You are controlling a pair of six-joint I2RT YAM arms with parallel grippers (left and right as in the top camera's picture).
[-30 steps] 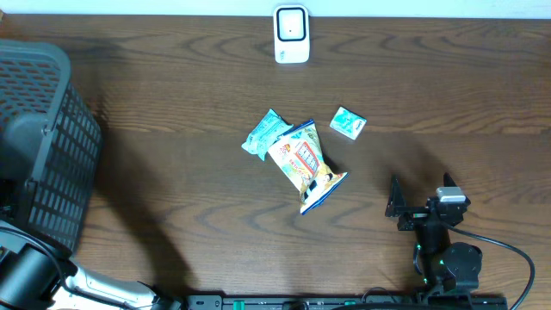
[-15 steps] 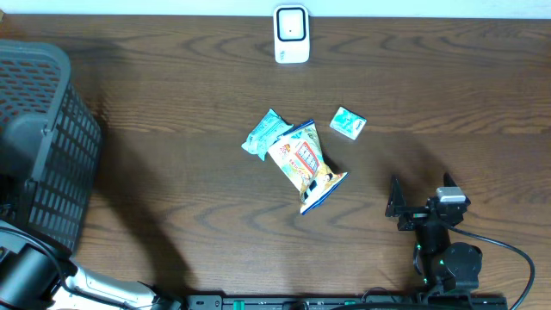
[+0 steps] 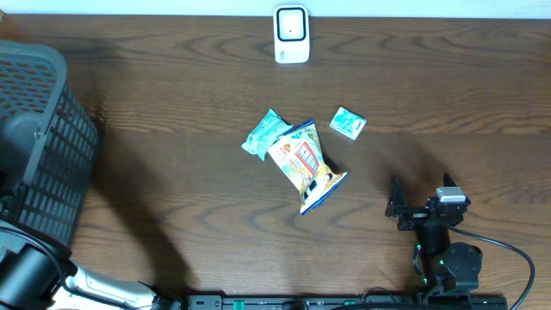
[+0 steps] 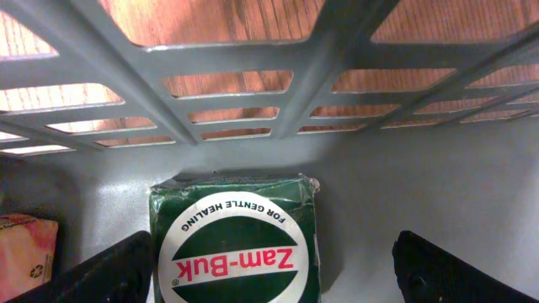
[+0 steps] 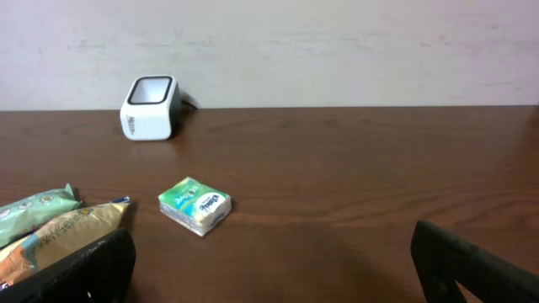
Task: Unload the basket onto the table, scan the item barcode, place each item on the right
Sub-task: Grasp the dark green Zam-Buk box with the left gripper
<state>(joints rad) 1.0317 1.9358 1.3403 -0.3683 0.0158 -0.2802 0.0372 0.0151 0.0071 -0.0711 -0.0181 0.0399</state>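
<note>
Overhead, a dark wooden table [image 3: 172,86] fills the frame; a grey lattice basket [image 3: 52,129] sits at the left edge, and a small white barcode scanner [image 3: 292,34] stands at the top centre against the far edge, probably so that either arm can present goods to it.

Loose in the middle of the frame lie a yellow snack bag [image 3: 306,164], a teal packet [image 3: 265,133] touching its upper left corner, and a green tissue pack [image 3: 348,123] just to the upper right, apart from both.

From the left wrist view, the left gripper [image 4: 286,269] hangs inside the basket with its jaws spread wide and nothing between them; a green Zam-Buk box [image 4: 232,244] lies flat on the basket floor at the bottom centre of the frame, label up, between the two fingers; it looks like the item lined up for pickup and scanning; an orange carton [image 4: 25,252] shows at the lower left.

From the right wrist view, the right gripper [image 5: 278,265] is spread wide and empty, low over bare table and facing the scanner, seemingly parked out of the way.
</note>
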